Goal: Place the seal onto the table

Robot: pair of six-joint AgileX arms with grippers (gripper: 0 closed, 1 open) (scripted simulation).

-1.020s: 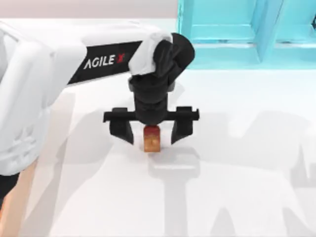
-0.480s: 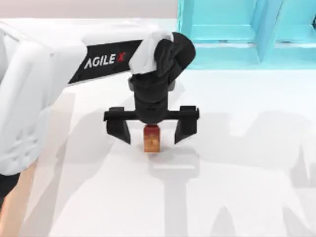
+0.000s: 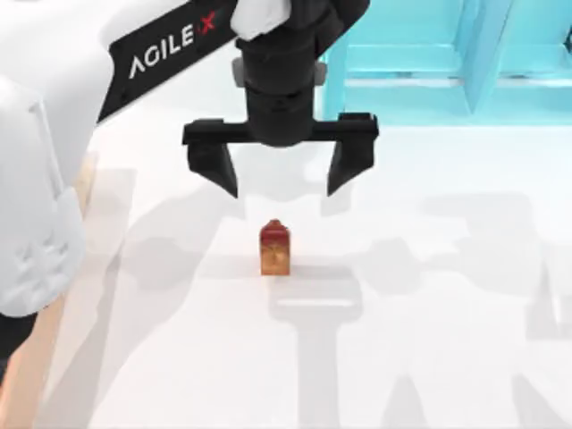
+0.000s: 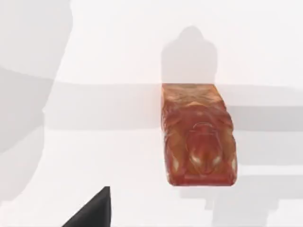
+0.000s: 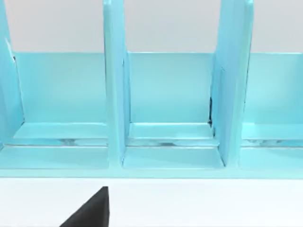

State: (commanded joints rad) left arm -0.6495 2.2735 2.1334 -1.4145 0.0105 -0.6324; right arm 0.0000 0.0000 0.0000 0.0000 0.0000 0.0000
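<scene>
White table [image 3: 429,295] runs across the scene, with a cyan shelf [image 3: 447,63] along its far edge and a strip of tray [image 3: 27,375] at the left edge. On the table stands the seal [image 3: 275,248], upright, red point up, touching nothing but the surface. The left gripper [image 3: 281,170] hangs above and just behind it, fingers [image 3: 214,165] spread wide and released, holding nothing; the seal sits clear below the gap between the tips, nearer the camera than either one. From the left wrist the seal [image 4: 199,135] lies straight under the palm with one fingertip [image 4: 92,210] well apart from it.

By my judgement the placing itself is done and the step in hand is the retreat. To do it well, keep the fingers spread and lift straight away from the seal, with no sideways drift until the tips stand well above its point, since a brush could topple so small a block. The right wrist faces the shelf [image 5: 165,94]; that arm looks parked.
</scene>
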